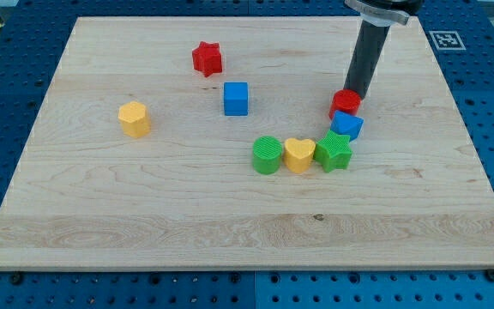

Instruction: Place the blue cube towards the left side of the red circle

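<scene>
The blue cube sits near the board's middle, upper part. The red circle lies well to its right, at the top of a curved row of blocks. My tip touches the board just behind the red circle, at its upper right edge, far to the right of the blue cube. The dark rod rises from there to the view's top.
A second blue block touches the red circle from below. A green star, a yellow heart and a green cylinder continue the row leftward. A red star lies at upper middle, a yellow block at left.
</scene>
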